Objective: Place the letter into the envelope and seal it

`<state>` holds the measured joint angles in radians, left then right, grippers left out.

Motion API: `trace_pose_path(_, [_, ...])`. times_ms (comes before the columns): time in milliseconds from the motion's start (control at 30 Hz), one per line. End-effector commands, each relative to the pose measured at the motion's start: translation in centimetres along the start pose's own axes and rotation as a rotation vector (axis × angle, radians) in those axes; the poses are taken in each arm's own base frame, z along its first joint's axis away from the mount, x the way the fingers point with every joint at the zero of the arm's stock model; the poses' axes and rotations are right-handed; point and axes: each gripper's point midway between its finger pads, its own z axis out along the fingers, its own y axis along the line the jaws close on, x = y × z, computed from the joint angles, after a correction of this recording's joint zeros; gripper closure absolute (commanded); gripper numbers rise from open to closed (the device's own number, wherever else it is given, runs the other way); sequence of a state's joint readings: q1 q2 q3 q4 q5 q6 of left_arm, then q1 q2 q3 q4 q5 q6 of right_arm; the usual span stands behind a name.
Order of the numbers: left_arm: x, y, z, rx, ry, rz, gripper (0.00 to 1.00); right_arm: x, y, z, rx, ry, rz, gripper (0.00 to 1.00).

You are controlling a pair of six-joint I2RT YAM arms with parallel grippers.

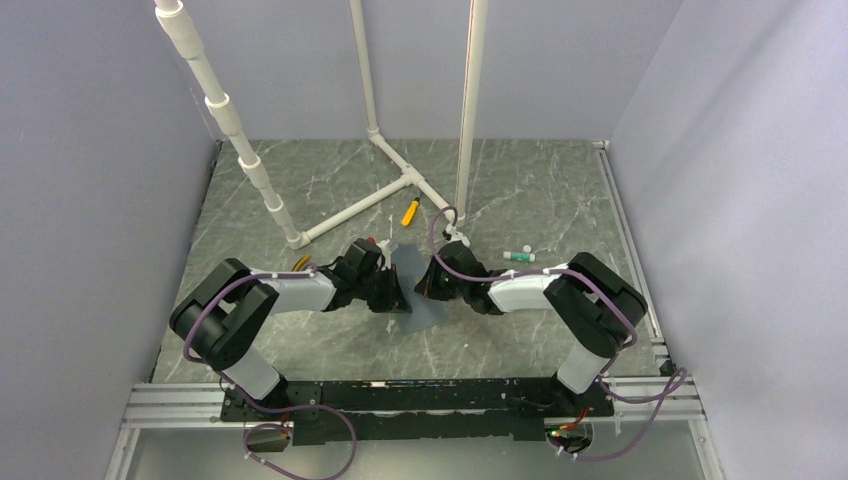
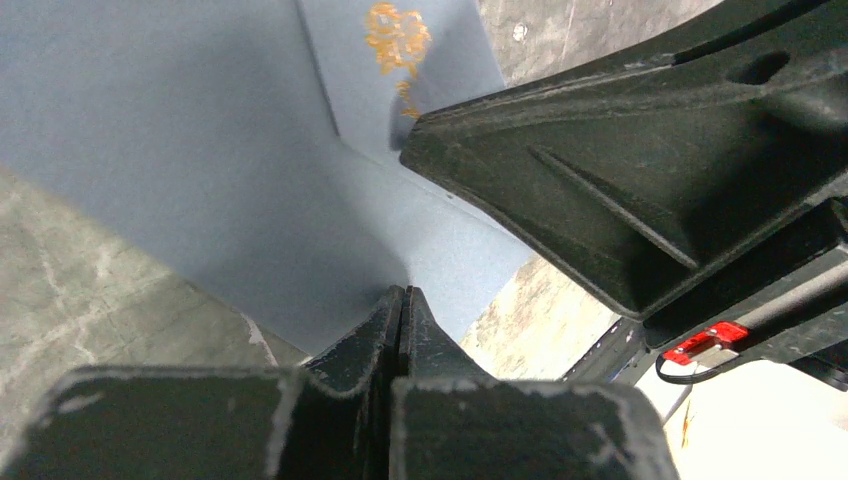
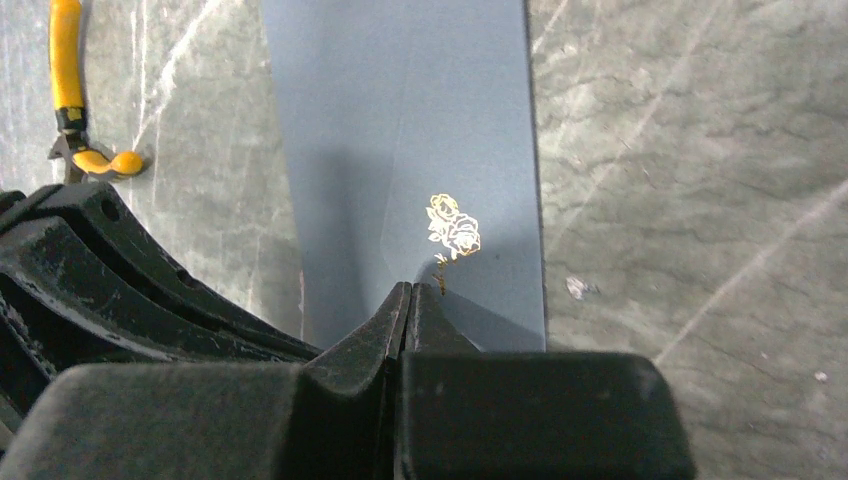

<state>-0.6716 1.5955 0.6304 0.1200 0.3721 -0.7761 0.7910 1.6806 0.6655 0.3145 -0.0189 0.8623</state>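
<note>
Slate blue-grey paper envelope (image 1: 416,290) is at the middle of the grey marbled counter (image 1: 540,190), between both arms. Left tool (image 2: 402,296) and right tool (image 3: 410,290) each touch its face, jaws fully closed.

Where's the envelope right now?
Top view: the envelope is mid-table between the two arms, left hand at its left side, right hand at its right; the yellow-handled tool lies just beyond it.
</note>
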Motion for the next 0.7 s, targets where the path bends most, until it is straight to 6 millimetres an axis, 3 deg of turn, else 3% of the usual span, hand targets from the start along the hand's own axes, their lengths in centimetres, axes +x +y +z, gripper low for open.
trace_pose_path(0, [1.2,2.9,-0.1,-0.108,0.020,0.001,0.97,1.1,-1.8,1.2,0.081,0.035,0.013,1.00])
trace_pose_path(233, [2.4,4.6,-0.3,-0.156,0.022,-0.021,0.98,0.1,0.9,1.4,-0.024,0.014,0.048,1.00])
trace_pose_path(367, [2.8,4.4,-0.6,-0.129,0.017,-0.018,0.98,-0.1,2.6,1.8,-0.096,0.024,0.056,1.00])
trace_pose_path(467, [2.1,2.7,-1.1,-0.056,0.002,-0.012,0.98,0.3,2.6,2.3,-0.108,0.039,0.071,1.00])
trace_pose_path(533, [1.0,0.2,-1.8,0.029,-0.021,-0.004,0.98,0.8,2.3,2.5,-0.110,0.050,0.084,1.00])
trace_pose_path(667, [-3.1,-2.3,-4.8,0.021,-0.155,0.008,0.97,1.9,1.1,1.9,-0.086,0.074,0.081,1.00])
